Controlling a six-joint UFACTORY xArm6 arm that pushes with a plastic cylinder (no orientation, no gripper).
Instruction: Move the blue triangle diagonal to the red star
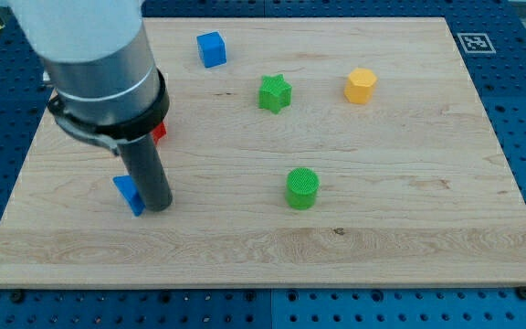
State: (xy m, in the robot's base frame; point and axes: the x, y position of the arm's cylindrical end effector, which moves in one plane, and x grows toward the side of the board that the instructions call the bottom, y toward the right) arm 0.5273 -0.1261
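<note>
The blue triangle [129,194] lies at the view's lower left of the wooden board [409,228], partly hidden by my rod. My tip [158,207] rests on the board right against the triangle's right side. The red star [159,131] is mostly hidden behind the arm; only a small red piece shows just above the triangle, to the rod's right.
A blue cube [212,48] sits near the view's top. A green star [275,93] is at the top centre, a yellow hexagon block [360,86] to its right, and a green cylinder [302,187] at the centre. The arm's grey body [89,55] covers the top left.
</note>
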